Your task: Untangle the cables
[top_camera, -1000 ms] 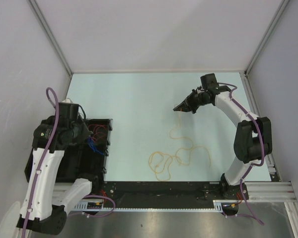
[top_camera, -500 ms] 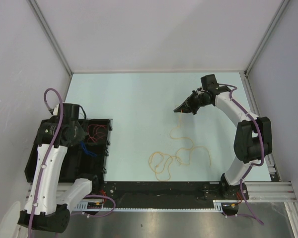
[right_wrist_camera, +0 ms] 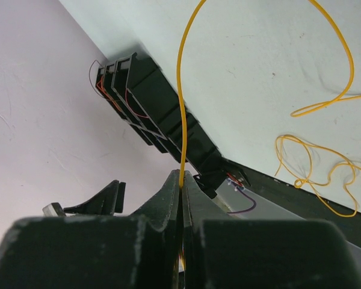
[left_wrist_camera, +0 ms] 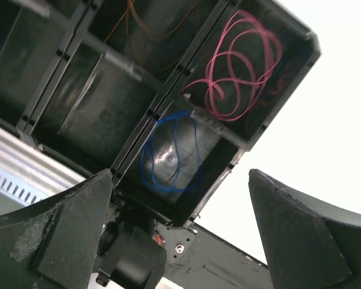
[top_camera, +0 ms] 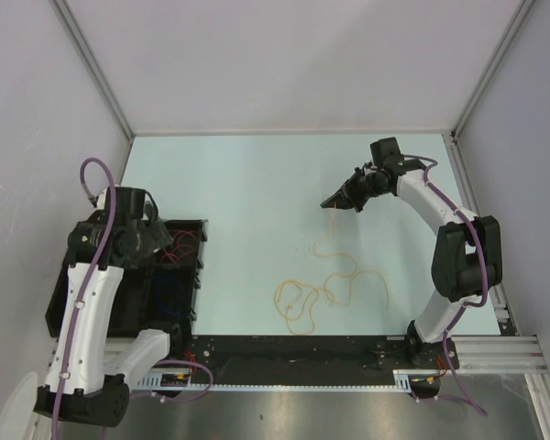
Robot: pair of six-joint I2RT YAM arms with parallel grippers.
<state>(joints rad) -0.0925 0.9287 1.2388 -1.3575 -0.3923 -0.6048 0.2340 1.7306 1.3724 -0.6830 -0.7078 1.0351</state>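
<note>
— What's sorted?
— Box (left_wrist_camera: 168, 96) at 8 o'clock has red cable (left_wrist_camera: 237, 66) and blue cable (left_wrist_camera: 168, 153) in separate cells; left gripper (left_wrist_camera: 180, 174) gapes empty above
— Remaining?
— Yellow cable (right_wrist_camera: 180, 120), sprawled near 5 o'clock, pinched tight in right gripper (right_wrist_camera: 182, 179)

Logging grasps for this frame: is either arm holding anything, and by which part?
The right gripper pinches the yellow cable by its raised stretch, the loops lying on the table. The left gripper, open over the tray, holds nothing.
</note>
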